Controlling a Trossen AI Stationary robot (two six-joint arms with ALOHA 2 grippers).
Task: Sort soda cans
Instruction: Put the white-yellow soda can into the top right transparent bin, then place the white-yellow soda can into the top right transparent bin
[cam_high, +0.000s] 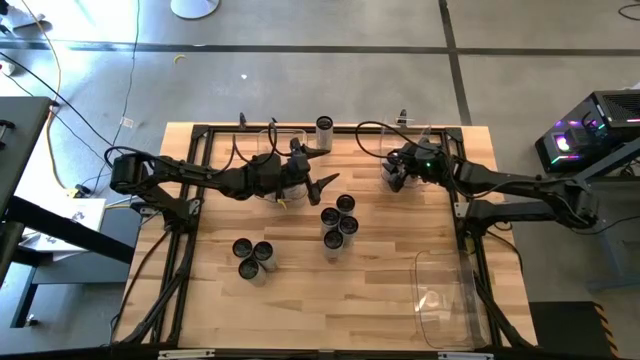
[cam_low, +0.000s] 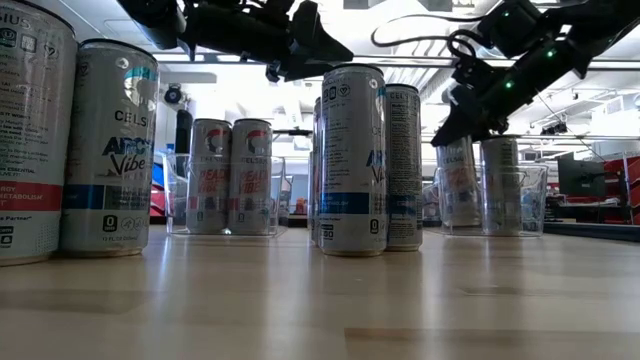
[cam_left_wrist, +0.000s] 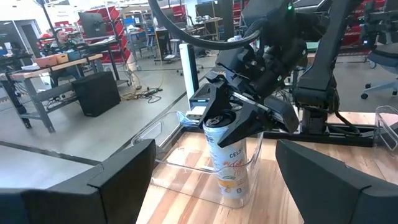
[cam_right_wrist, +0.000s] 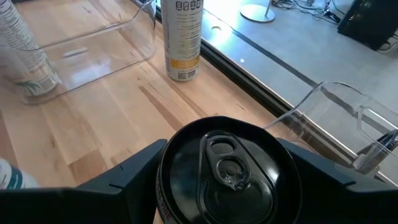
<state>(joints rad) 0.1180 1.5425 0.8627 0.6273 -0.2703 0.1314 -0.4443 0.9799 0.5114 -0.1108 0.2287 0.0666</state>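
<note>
My right gripper (cam_high: 393, 175) is shut on a soda can (cam_left_wrist: 229, 155) inside the clear bin (cam_high: 440, 135) at the table's far right. A second can (cam_low: 500, 185) stands in that bin. My left gripper (cam_high: 322, 168) is open and empty above the table, just right of the far left bin (cam_high: 262, 140), where two cans (cam_low: 230, 175) stand. Several cans (cam_high: 338, 222) stand upright mid-table, three more (cam_high: 252, 255) stand nearer the left, and one can (cam_high: 324, 126) stands at the far edge. My right gripper pinches the can's upper end (cam_right_wrist: 186, 186) between its two fingers, one on each side just below the rim. The fingers (cam_left_wrist: 261, 118) come slanting down from above. The can is upright inside the bin; whether its base rests on the bin floor, I cannot tell.
An empty clear bin (cam_high: 445, 295) lies at the near right corner. A black frame (cam_high: 200, 135) runs around the table. Bare wood lies along the near edge and between the can groups.
</note>
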